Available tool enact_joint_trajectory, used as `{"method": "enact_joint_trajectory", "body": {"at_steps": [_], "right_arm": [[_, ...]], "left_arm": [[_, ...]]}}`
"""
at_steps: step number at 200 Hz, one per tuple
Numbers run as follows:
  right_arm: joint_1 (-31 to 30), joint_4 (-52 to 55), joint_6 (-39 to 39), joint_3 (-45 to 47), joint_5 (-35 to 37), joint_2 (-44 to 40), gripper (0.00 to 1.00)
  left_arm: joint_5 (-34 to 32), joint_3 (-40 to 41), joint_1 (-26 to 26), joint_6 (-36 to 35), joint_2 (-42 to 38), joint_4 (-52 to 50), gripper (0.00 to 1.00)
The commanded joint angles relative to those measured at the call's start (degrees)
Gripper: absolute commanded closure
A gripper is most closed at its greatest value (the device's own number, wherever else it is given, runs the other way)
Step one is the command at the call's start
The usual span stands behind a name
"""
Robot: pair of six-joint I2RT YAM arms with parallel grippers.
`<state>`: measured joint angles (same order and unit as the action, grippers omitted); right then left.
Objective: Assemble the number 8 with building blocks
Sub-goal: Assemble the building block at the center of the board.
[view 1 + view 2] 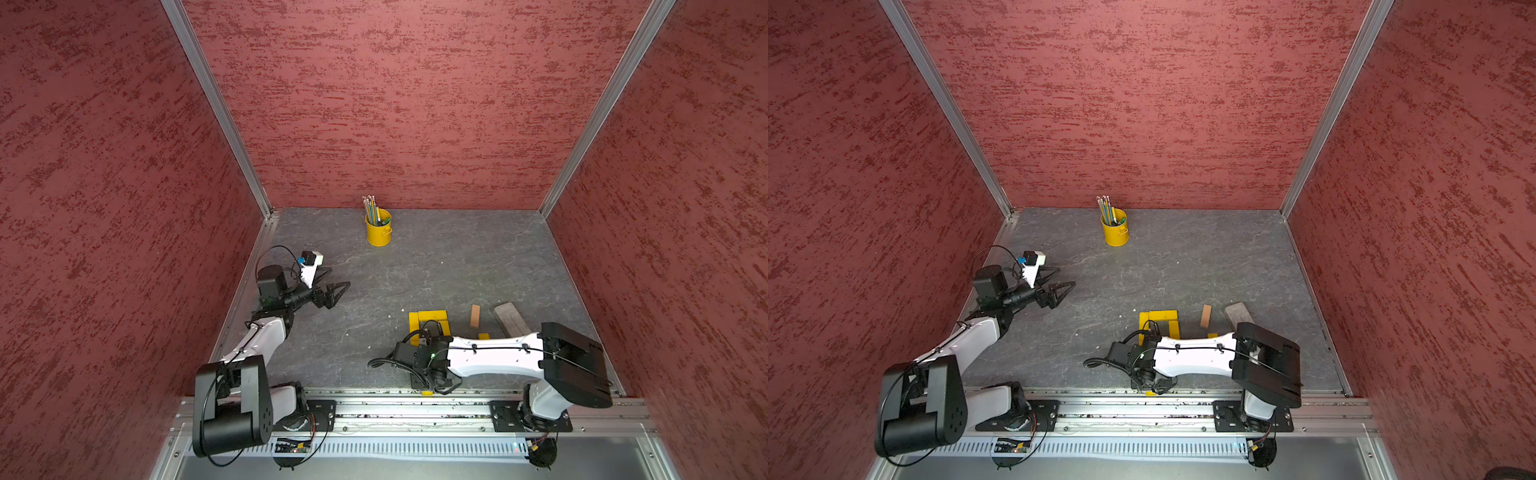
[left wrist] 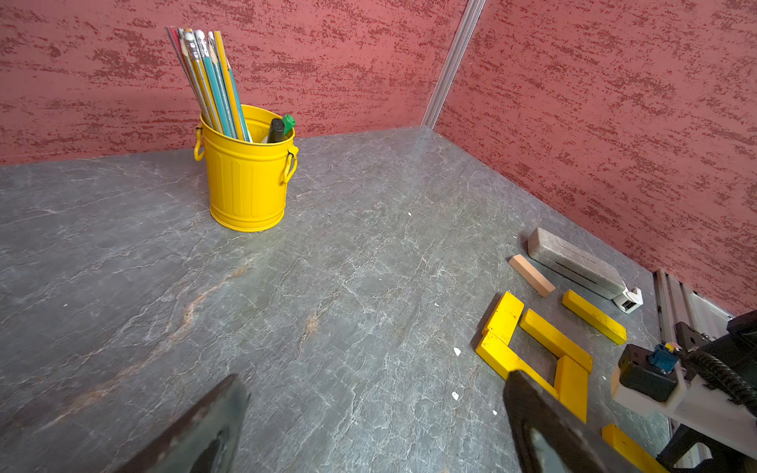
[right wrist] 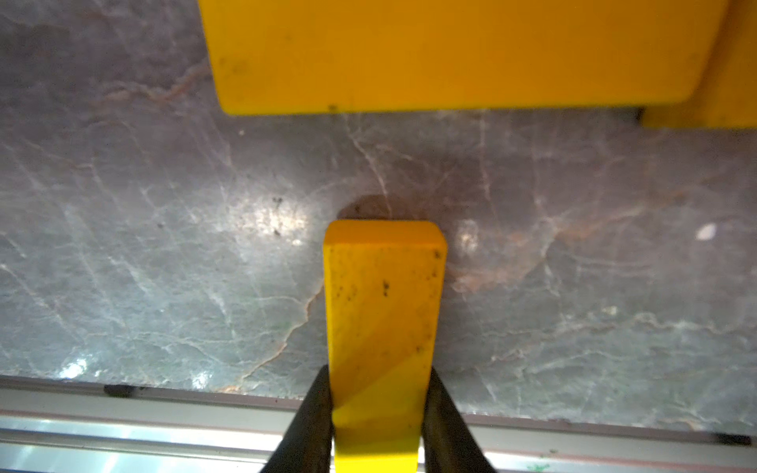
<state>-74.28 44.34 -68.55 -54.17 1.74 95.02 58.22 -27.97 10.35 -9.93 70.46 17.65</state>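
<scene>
flat yellow plank (image 3: 383,311) (dark-speckled) between fingers (image 3: 313,417)

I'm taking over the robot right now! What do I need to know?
Left tool: open, empty, off to the side, away from the blocks.
Right tool: shut on the held yellow block, on the near side of the loop, not touching it.
Done: four yellow blocks make one square loop.
Lying beside it: a spare yellow block and the tan block.
Left: build the second loop from these three.
</scene>
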Motion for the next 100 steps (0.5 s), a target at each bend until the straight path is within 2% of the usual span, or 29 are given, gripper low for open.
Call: {"method": "enact_joint_trajectory", "body": {"at_steps": [1,100], "right_arm": [[-0.6,-8.81,-0.39,-0.58,1.69,0.86,0.76],[-0.58,-8.76,0.81,-1.83,2.08,1.58,0.75]], "left_arm": [[0.32,0.37,0.63,-0.62,-0.74,0.72,0.0],[0.24,0.71,0.64,-0.76,-1.11,0.54,0.0]]}}
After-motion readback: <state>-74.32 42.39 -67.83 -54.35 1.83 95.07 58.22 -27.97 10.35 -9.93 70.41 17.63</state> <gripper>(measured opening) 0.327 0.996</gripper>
